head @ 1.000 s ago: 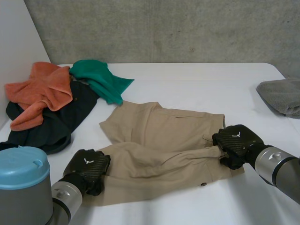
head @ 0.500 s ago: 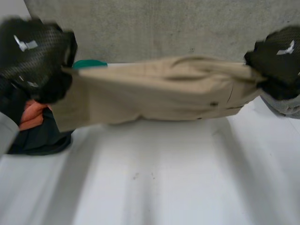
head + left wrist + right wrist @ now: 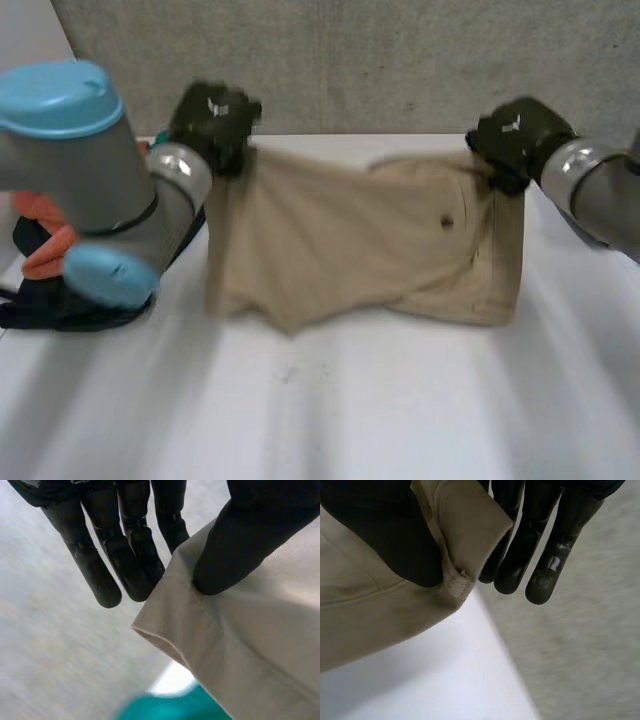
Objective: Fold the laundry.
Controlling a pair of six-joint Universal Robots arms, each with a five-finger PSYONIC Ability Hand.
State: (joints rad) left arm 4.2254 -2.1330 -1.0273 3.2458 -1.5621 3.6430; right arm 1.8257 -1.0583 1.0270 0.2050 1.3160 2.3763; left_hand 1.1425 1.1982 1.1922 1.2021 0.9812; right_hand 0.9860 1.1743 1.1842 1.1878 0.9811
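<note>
Side pile: an orange cloth [image 3: 42, 252] and a dark cloth [image 3: 60, 305] are lying heaped on the table [image 3: 350, 410], below and outside the left hand, untouched.
Left hand [image 3: 215, 112]: it is pinching one top corner of the tan shorts [image 3: 350, 235]; in its wrist view the thumb is pressing the hem against the straight fingers [image 3: 127, 565], with a green cloth [image 3: 170, 711] lying beyond the fingertips.
Shorts: they are hanging as a spread sheet between the two hands, the button side facing the camera. The lower edge is sagging toward the table, and whether it is touching cannot be told.
Right hand [image 3: 512, 132]: it is gripping the opposite top corner, with the thumb clamping a folded bit of waistband against the fingers [image 3: 542, 555].
Progress: the shorts are being held up and spread out. No fold seems finished yet, and the side pile is waiting.
Change: a second ago the shorts were lying rumpled on the table; half a second ago they were being stretched high and near the camera; now the hands are carrying them farther out and lower.
</note>
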